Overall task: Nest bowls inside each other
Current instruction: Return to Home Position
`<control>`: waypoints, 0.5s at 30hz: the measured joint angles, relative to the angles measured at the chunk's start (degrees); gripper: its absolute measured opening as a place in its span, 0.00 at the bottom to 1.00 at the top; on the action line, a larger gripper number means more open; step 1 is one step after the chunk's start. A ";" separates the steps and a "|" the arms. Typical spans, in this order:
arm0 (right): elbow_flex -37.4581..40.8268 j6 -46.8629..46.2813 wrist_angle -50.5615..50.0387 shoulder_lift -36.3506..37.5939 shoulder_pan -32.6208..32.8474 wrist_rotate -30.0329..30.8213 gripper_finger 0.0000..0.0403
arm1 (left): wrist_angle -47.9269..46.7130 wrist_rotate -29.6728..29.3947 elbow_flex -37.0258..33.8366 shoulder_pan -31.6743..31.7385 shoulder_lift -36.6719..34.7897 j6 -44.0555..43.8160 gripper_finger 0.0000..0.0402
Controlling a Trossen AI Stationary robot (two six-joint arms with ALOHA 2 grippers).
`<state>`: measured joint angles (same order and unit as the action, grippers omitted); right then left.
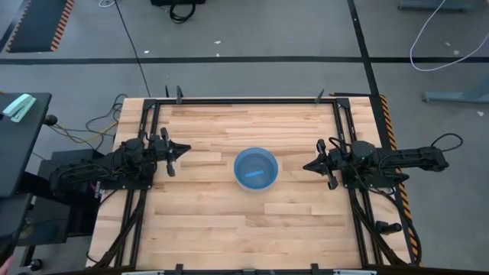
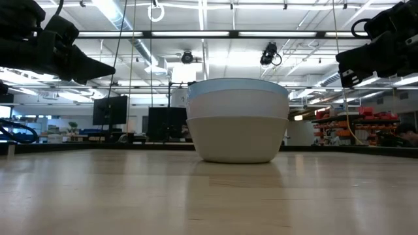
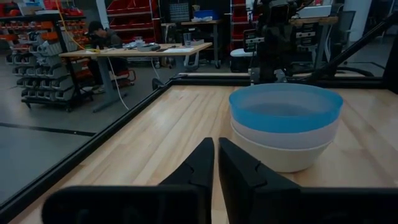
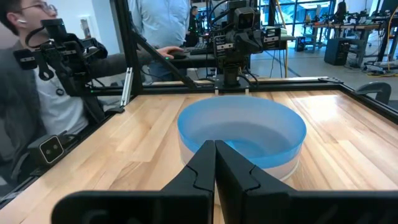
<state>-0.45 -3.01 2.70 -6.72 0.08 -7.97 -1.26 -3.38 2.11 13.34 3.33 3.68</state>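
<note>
A stack of nested bowls (image 1: pixel 255 169) stands on its base at the middle of the table. The translucent blue bowl (image 3: pixel 285 107) sits on top, inside paler bowls (image 2: pixel 238 127) whose walls show below its rim. The salmon-orange bowl does not show as such. My left gripper (image 1: pixel 183 150) hovers shut near the table's left edge, pointing at the stack. My right gripper (image 1: pixel 307 165) hovers shut near the right edge, also pointing at the stack (image 4: pixel 241 134). Both are well apart from the bowls.
The wooden table top (image 1: pixel 206 221) spreads around the stack on all sides. A black metal frame (image 1: pixel 244 100) runs along the table's edges. People (image 4: pixel 37 93) sit and stand beyond the table's left side, as the right wrist view shows.
</note>
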 joint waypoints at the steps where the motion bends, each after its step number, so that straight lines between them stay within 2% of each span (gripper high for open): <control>1: 0.00 0.00 0.00 0.00 0.00 0.00 0.04 | 0.00 0.00 0.00 -0.01 0.01 0.00 0.07; 15: -0.02 0.00 -0.01 0.00 0.00 0.00 0.04 | 0.00 0.00 0.02 -0.02 0.02 0.02 0.10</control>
<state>-0.46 -3.01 2.69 -6.72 0.08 -7.97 -1.26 -3.38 2.13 13.33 3.36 3.70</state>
